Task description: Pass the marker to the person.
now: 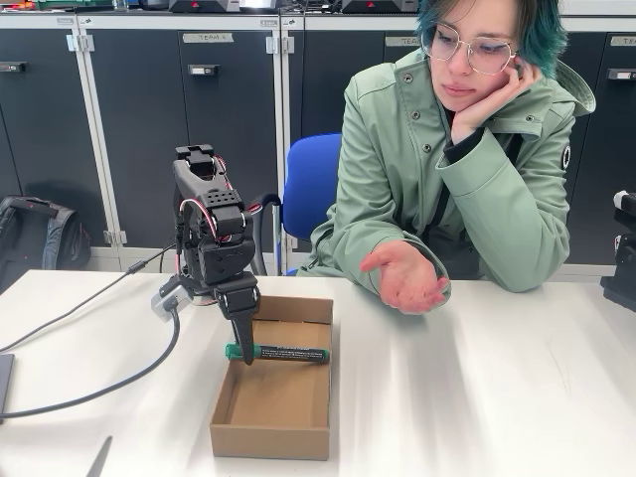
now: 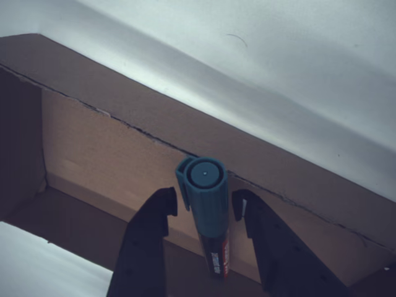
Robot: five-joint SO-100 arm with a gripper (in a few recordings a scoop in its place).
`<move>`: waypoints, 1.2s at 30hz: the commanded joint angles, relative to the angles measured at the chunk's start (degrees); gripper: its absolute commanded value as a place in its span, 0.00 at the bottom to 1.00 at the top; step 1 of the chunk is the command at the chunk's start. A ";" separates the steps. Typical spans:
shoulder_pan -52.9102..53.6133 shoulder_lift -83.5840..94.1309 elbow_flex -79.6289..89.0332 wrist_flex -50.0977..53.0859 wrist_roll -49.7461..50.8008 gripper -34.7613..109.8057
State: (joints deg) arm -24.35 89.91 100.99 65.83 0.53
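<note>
A row of dark cabinets (image 1: 149, 119) with pale grey frames lines the back of the room in the fixed view, their doors fitted with small handles and label plates (image 1: 207, 38). A blue chair (image 1: 310, 189) stands in front of them, just behind the white desk (image 1: 497, 388), whose glossy top catches soft streaks of even, diffuse light. A dark backpack (image 1: 38, 234) rests on the floor against the cabinets at the left edge. In the wrist view the desk surface (image 2: 297, 68) appears as a smooth pale expanse.
</note>
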 commanded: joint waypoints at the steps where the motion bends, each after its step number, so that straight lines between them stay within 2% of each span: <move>1: 0.62 0.44 -1.58 -0.35 -0.09 0.33; 11: 0.88 0.44 -1.76 -0.53 -0.09 0.28; 16: 0.97 0.44 -2.29 -0.70 0.00 0.21; 36: -2.20 2.72 -8.44 7.03 2.46 0.21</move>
State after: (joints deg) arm -25.14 89.91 95.71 71.19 2.11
